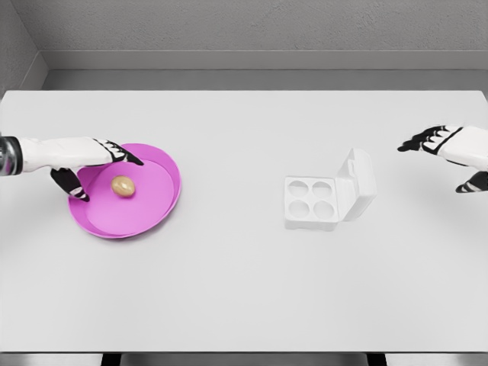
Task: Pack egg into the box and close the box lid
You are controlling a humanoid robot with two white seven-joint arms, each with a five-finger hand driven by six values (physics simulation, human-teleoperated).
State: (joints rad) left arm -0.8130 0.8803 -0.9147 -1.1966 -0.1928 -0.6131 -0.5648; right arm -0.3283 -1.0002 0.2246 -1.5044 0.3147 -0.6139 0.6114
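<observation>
Egg [123,185] resting in pink plate [164,207], left hand [85,164] above with fingers [124,155] spread, empty. Box [312,203] open, well apart. Right hand [450,151] idle, released. Gentle pinch advised, no squeezing.

A tan egg [123,185] was seen lying in a pink plate [156,210] on the white table [229,290]. The left hand [84,164] was held over the plate's left rim, fingers spread around nothing. A white box [313,203] with four hollows stood open, lid raised. The right hand [450,149] was held well apart, fingers loose.
</observation>
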